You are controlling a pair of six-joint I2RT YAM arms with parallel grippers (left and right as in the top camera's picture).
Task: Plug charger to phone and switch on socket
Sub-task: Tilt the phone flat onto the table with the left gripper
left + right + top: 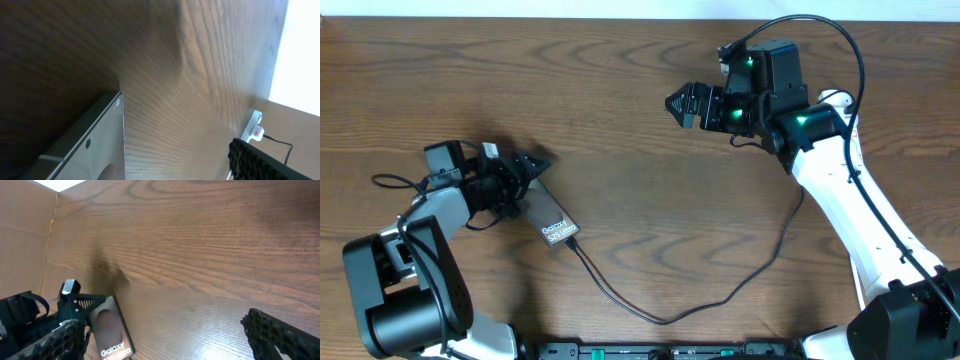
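The brown-bronze phone (pixel 549 216) lies on the table at lower left, "Galaxy" lettering up; it also shows in the right wrist view (pixel 111 332) and the left wrist view (pixel 85 150). The black charger cable (pixel 665 318) curves from the phone's near end, where its tip touches the phone, rightward and under my right arm. My left gripper (pixel 531 165) is open at the phone's far end; one finger (pixel 260 162) stands well apart from the phone. My right gripper (pixel 681 103) is open and empty, above bare table (pixel 165 340). The white socket (pixel 254 129) with a red switch shows in the left wrist view and partly in the overhead view, behind my right arm.
The wooden table (pixel 640 190) fills the views. A brown cardboard wall (pixel 25 240) stands past the table edge behind the left arm. My right arm (pixel 840 190) crosses the right side, over part of the cable.
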